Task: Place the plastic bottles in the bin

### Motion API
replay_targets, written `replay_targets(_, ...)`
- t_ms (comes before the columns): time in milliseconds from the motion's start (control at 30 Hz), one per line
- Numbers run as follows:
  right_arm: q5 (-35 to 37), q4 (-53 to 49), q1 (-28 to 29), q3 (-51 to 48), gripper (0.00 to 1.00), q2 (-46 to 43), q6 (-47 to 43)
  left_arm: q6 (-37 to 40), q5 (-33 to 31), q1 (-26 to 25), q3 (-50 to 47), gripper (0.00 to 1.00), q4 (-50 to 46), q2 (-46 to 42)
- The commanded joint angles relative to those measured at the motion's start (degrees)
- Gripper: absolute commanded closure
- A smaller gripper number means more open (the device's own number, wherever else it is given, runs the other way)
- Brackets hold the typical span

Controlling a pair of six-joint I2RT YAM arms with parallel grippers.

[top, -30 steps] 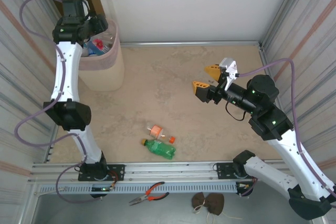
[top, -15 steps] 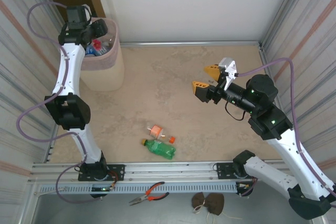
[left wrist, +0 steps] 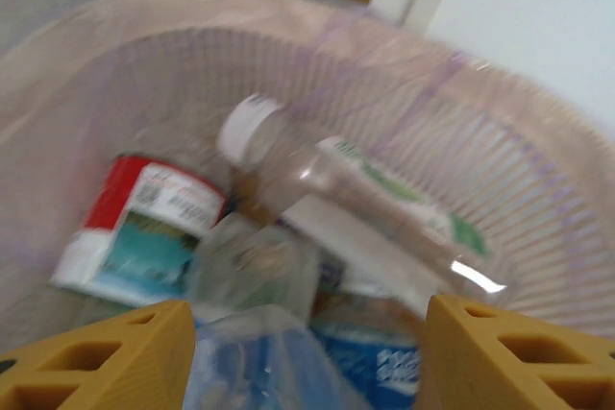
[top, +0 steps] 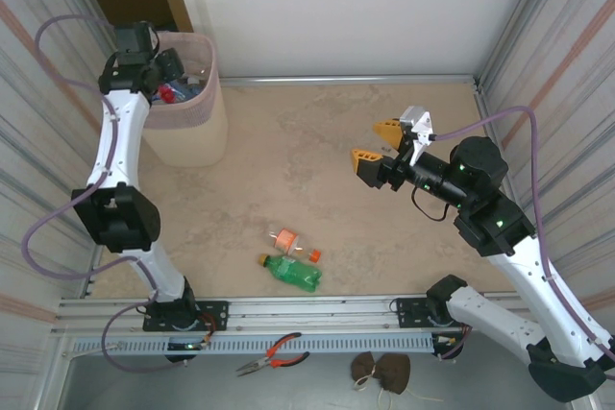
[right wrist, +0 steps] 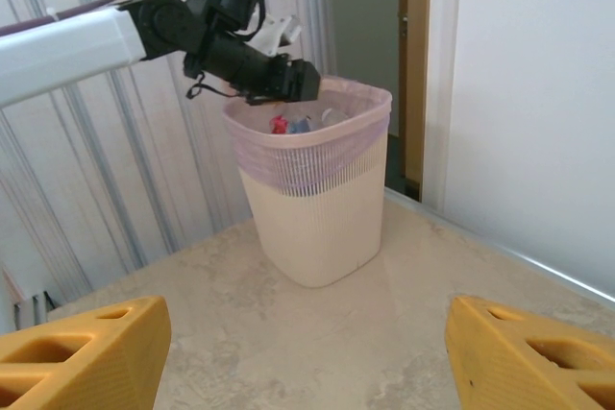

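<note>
Beige bin [top: 192,136] stands far left on the counter [top: 288,151]. Left pincer [left wrist: 307,324] hovers above it, jaws apart; any grip cannot be told. Its wrist view reveals binned bottles [left wrist: 356,208]. Overhead, two loose bottles [top: 291,274] lie centrally. Right pincer [top: 377,143] gapes, empty.

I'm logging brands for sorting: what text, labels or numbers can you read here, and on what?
Nothing reads clearly.
Red and white label in the bin: blurred.
Green and white label on the clear bottle: blurred.
Blue label: blurred.
Green bottle and orange-labelled bottle on the table: too small.
</note>
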Motion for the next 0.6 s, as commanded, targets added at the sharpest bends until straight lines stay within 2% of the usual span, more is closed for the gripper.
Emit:
replay_targets(0,0.30,1.18,0.01,-0.76,0.26,-0.84,1.40,-0.80,-0.97,1.28,-4.14,0.36,-11.61,-1.02)
replay_targets(367,0.01,1.44,-0.03,-0.50,0.25,-0.18,1.49,0.19,3.85,1.13,-4.22,0.35,-11.21,-9.77)
replay_targets(567,-0.22,1.79,-0.03,-0.36,0.25,0.19,1.50,3.08,2.83,-1.59,-0.89,0.35,-12.57,-12.38)
